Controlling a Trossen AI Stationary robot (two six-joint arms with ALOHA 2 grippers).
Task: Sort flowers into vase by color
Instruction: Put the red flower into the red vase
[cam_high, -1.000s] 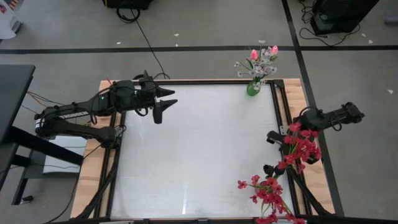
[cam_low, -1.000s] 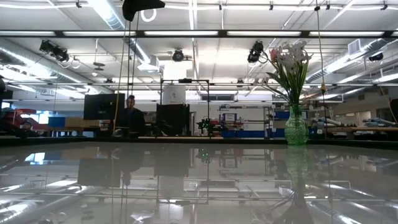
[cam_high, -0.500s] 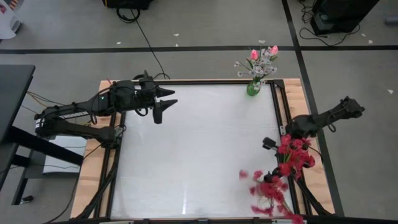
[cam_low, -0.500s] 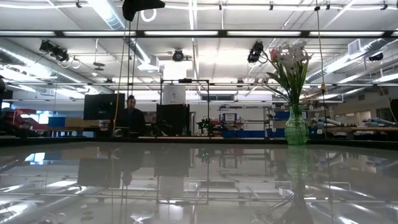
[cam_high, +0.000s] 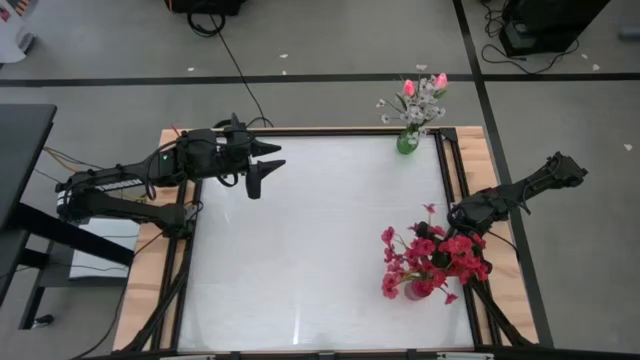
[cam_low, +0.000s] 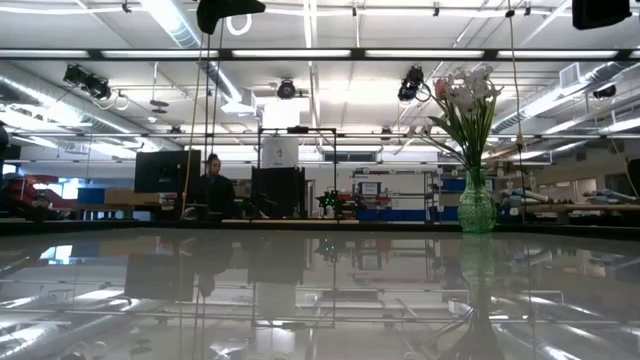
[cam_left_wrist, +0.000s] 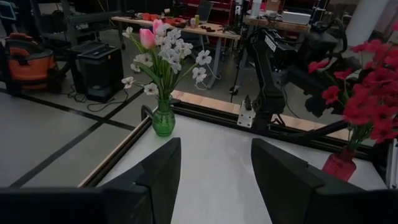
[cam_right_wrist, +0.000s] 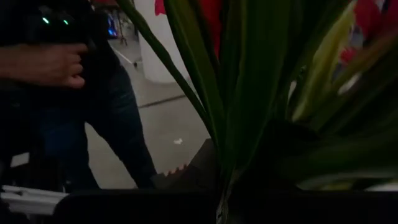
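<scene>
A bunch of red flowers (cam_high: 435, 255) stands in a small pink-red vase (cam_high: 416, 290) over the table's right part; both also show in the left wrist view, flowers (cam_left_wrist: 367, 93) and vase (cam_left_wrist: 341, 167). My right gripper (cam_high: 455, 215) reaches into this bunch from the table's right edge, and its wrist view is filled with green stems. White sprays and pink tulips stand in a green vase (cam_high: 407, 142) at the far right corner. My left gripper (cam_high: 268, 165) hangs open over the far left part, touching nothing. My right gripper is shut on the red bunch's green stems and leaves (cam_right_wrist: 249, 124), coming level from the table's right side. One toothed finger (cam_right_wrist: 186, 171) lies against the stems; the leaves hide the other. Whether the vase stands on the table or hangs clear, I cannot tell.
The glossy white table top (cam_high: 310, 240) has a dark frame with wooden strips (cam_high: 150, 290) along its left and right sides. A person's hand (cam_right_wrist: 43, 62) and legs show beyond the table in the right wrist view. The green vase (cam_low: 476, 205) shows in the low view.
My right gripper has sunk a little and shifted slightly left at the table's right edge. The red flowers have come with it: they lay strung along the right edge toward the near corner, and now they are gathered above their vase on the right part.
</scene>
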